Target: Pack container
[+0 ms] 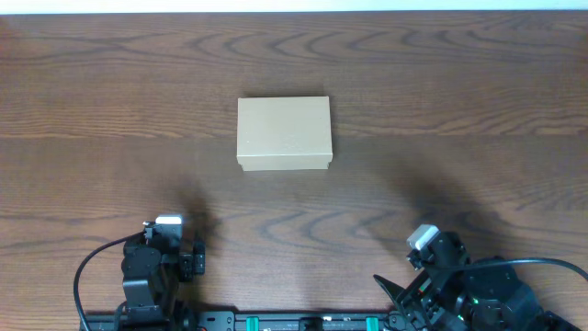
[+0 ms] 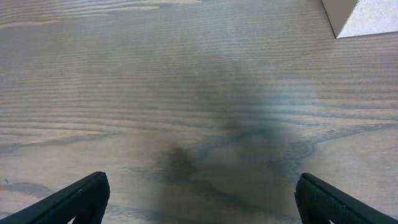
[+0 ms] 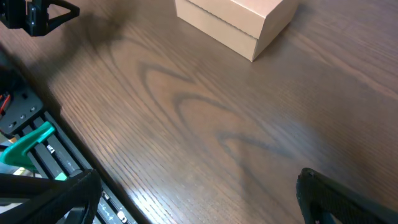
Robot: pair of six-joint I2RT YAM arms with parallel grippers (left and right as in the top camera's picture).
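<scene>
Plainly shut, the cardboard box [image 1: 284,134] sat square near the middle of the wooden table [image 1: 459,92], well ahead of both my arms, its lid [image 3: 233,7] down and nothing to go inside it showing in any view. My left pincer [image 2: 202,199] hung low over bare wood with its fingers spread wide and nothing between them, only a corner of the box showing at the far right of its view. My right pincer [image 3: 196,199] was likewise agape and empty, looking across the grain at the box's near corner. I judged the box to be light and fairly stiff, though thin card of that kind would likely dent under a hard squeeze and skate across the smooth tabletop if pushed from one side only. The seam under the lid ran along the side facing me, so I reckoned the best hold was the lid's front lip, taken gently by one pincer, while the other braced a side wall low down to stop the box from sliding or tipping.
</scene>
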